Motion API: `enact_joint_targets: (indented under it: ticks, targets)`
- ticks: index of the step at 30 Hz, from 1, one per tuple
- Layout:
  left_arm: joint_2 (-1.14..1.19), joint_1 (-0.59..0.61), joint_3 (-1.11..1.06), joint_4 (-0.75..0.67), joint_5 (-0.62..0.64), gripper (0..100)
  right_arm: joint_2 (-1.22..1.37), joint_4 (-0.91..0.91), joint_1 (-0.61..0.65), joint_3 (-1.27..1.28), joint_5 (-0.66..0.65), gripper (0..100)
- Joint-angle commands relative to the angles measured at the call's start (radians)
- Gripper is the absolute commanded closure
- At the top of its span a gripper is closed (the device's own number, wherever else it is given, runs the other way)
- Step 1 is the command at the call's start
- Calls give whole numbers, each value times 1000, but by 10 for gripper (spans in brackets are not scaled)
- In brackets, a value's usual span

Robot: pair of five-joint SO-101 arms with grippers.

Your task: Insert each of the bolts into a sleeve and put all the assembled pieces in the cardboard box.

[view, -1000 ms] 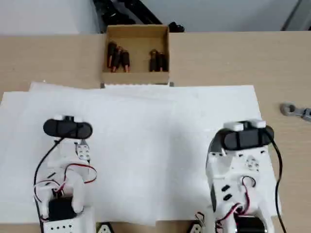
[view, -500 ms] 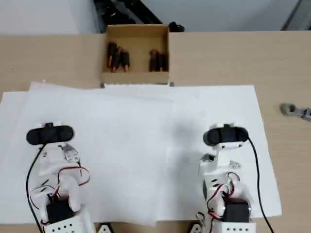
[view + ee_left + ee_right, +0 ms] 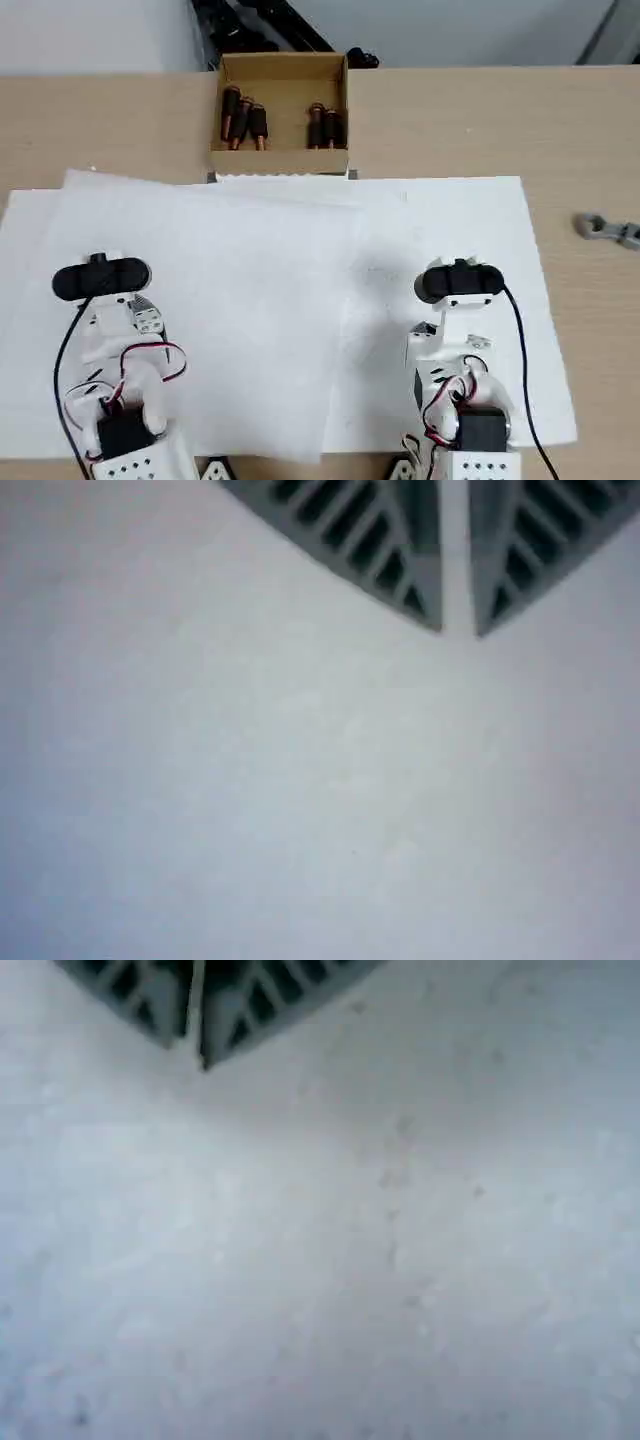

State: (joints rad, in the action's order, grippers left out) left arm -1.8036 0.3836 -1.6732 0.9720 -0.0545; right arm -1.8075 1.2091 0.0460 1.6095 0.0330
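Observation:
The cardboard box (image 3: 282, 160) stands at the far middle of the table. Inside it lie several black-and-copper assembled pieces, one group on the left (image 3: 241, 118) and a pair on the right (image 3: 325, 126). My left arm (image 3: 101, 279) is folded back at the near left over the white paper. Its gripper (image 3: 457, 628) is shut and empty, tips just above the sheet. At the near right sits my right arm (image 3: 458, 282), also drawn back. The right gripper (image 3: 197, 1055) is shut too, with nothing in it, close over the paper.
A large white paper sheet (image 3: 300, 290) covers the table's middle and near part. A small metal tool (image 3: 603, 228) lies at the right edge on bare wood. Dark equipment (image 3: 250, 25) stands behind the box.
Both arms have shifted to the left along the near edge of the table. Most of that motion came in the first half second; the box's contents are unchanged.

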Motion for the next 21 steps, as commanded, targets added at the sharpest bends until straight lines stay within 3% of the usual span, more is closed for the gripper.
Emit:
enact_joint_targets:
  ticks: [1,7,15,21]
  targets:
    - [-12,3,8,-28,9,994,-7,-22,-5,-5,9,991]
    - [-12,-11,8,-28,12,994,-7,-22,-5,-5,9,991]
    - [-12,-273,8,-28,176,994,-7,-22,-5,-5,9,991]
    - [-12,-279,8,-28,167,994,-7,-22,-5,-5,9,991]
